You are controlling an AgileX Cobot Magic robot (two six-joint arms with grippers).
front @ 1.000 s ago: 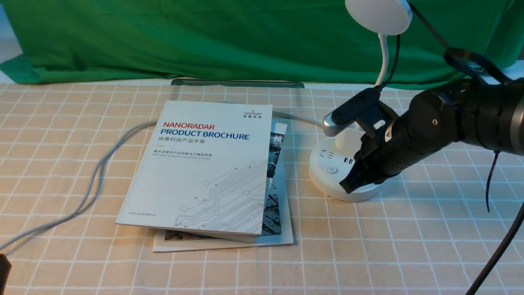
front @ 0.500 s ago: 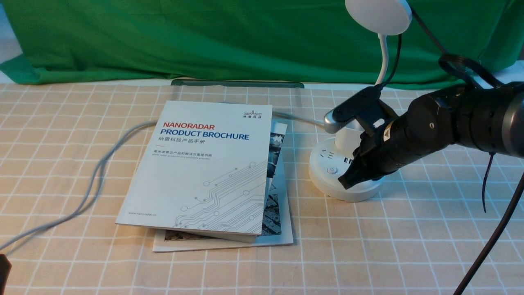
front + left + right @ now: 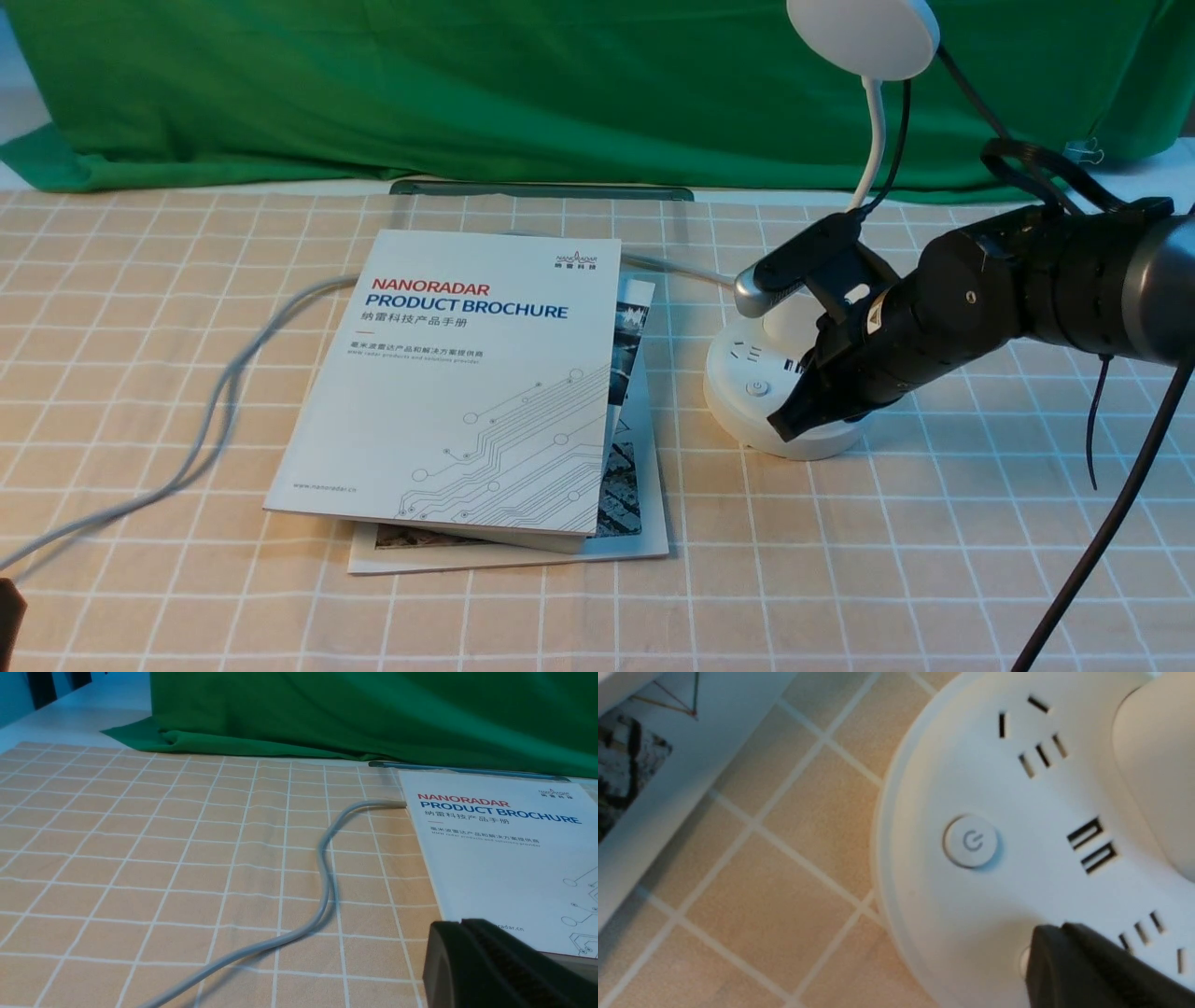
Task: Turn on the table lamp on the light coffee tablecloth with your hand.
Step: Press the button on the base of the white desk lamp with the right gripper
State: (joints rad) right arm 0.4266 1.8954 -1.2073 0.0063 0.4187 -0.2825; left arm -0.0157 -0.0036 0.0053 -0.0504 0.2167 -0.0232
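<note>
The white table lamp stands at the right of the light coffee tablecloth, with its disc head unlit and its round base showing sockets and a power button. My right gripper is shut, its tip down on the front of the base over a second button, which is mostly hidden. In the right wrist view the shut tip covers that button; the power button lies uncovered beside it. My left gripper is shut and empty, held above the cloth near the brochure.
Three stacked brochures lie left of the lamp base. A grey cable runs across the cloth from under them to the left edge. Plain green cloth hangs behind. Black cables trail from my right arm.
My right arm has lowered and shifted slightly left, bringing the shut tip down onto the lamp base. The lamp head stays unlit. The left arm has not moved.
</note>
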